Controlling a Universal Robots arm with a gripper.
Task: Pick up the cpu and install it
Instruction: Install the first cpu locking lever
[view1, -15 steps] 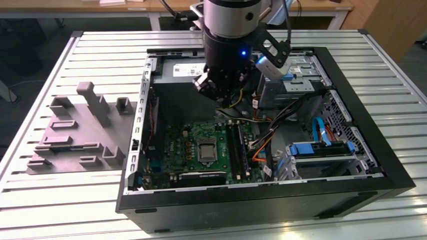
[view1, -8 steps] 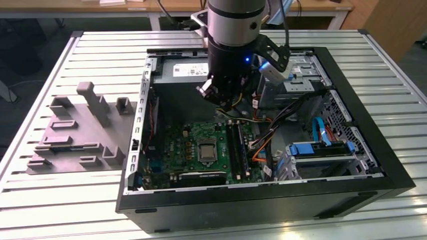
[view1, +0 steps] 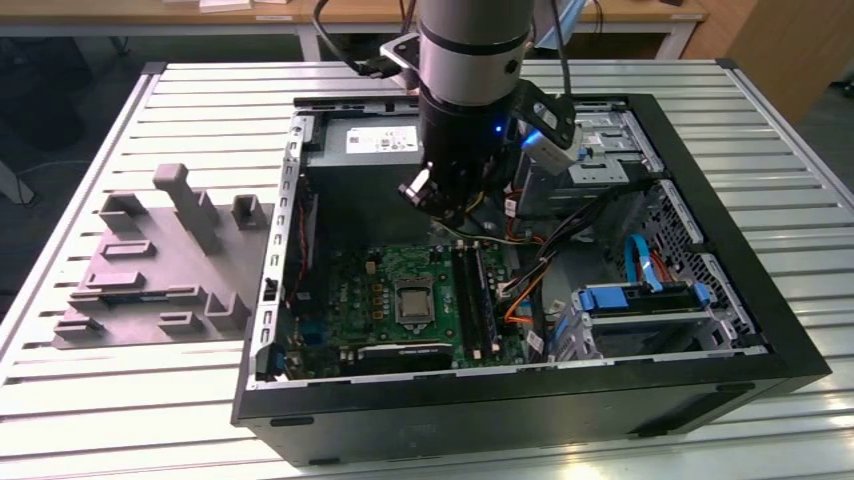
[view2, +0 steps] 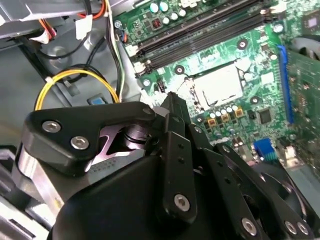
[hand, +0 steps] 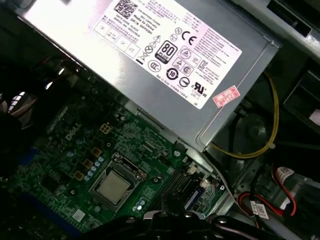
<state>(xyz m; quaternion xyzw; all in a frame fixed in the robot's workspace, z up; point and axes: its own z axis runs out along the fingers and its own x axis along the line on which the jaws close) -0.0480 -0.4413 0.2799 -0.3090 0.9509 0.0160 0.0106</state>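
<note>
Already the small, flat, square cpu with a pale silver-grey metal top (hand: 113, 188) is seen seated inside the metal-framed rectangular socket (hand: 117, 181) of the green board (hand: 60, 150); in the second wrist view the same pale square (view2: 220, 86) lies flat within the socket frame. By that showing, the placing is judged to be largely done; whether the socket's retaining frame has been latched cannot be told.

The black gripper (view2: 172, 107) is held above the board, apart from the chip, below the silver-and-black arm (view1: 467, 90) in the exterior view. Nothing is seen between the jaws, and they appear drawn close together, the two black fingers meeting at their tips.

The open black computer case (view1: 747, 300) rests on the slatted metal surface (view1: 134, 400). It is seen to contain the board, a grey power-supply box with a white label (hand: 165, 55), blue-clipped drive bays (view1: 641, 300) and bundled cables. Beside the case, at the exterior view's left, a grey moulded plastic tray with upright posts (view1: 160, 270) lies with no chip seen on it.
</note>
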